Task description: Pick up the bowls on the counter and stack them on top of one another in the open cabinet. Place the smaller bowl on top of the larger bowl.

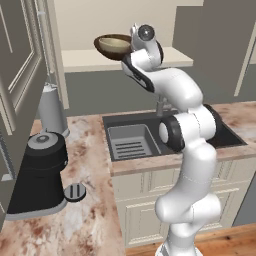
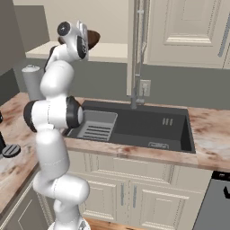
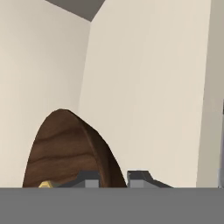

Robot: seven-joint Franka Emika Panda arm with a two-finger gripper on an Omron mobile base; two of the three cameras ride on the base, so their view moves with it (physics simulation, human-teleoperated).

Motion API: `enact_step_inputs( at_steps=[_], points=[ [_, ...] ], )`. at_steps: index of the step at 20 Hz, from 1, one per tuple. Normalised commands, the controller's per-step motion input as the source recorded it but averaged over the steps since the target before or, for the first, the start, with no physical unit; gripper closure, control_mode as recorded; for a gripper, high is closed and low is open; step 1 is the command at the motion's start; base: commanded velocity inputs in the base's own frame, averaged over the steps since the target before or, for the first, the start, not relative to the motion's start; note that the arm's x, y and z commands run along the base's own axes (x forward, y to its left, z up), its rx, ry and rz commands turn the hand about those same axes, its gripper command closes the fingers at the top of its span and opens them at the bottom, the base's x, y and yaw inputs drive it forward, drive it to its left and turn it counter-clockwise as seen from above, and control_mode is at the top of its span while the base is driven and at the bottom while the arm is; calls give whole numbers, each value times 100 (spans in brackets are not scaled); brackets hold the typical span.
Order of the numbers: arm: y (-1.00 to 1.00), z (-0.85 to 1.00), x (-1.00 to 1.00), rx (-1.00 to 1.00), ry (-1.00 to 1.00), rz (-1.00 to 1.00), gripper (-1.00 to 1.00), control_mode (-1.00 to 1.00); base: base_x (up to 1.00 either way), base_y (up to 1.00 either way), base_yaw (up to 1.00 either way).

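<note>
A rendered kitchen, seen from behind a white robot arm that rises through the centre of the left base view and reaches to the upper middle of the frame. There the end effector point(image 3: 113, 177) is closed on the rim of the brown bowl point(image 1: 114, 46). In the hand view the rim sits pinched between the two dark fingertips point(image 3: 92, 179) at the bottom of the frame, and the bowl curves up to the lower left, tilted on edge toward the camera. Behind it are the bare cream walls of the open cabinet point(image 3: 144, 87). In the left base view the bowl hangs just above the cabinet's pale shelf point(image 1: 90, 59) at the top of the frame; whether it touches the shelf cannot be told. In the right base view, a sliver of brown bowl point(image 2: 93, 38) peeks out beside the arm's head at the upper left. Lower down lie the marbled desk point(image 1: 90, 150) and a dark sink point(image 1: 135, 135); a black appliance point(image 1: 42, 172) stands at the lower left. The step in hand looks to be setting the larger bowl into the cabinet. The next move likely calls for levelling it, lowering it flat onto the shelf, then releasing.
</note>
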Motion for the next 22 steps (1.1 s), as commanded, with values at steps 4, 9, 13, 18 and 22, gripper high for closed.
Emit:
enact_step_inputs(
  at_steps=[4,9,13,18,22],
  points=[
    [0,-12,36,-1,1,0,100,-100,0,0,0],
    [0,-9,36,0,0,0,100,-100,0,0,0],
    [0,-5,34,0,1,0,100,-100,0,0,0],
    [3,0,34,0,2,0,100,-100,0,0,0],
    [1,0,17,0,2,0,-100,-100,0,0,0]
  ],
)
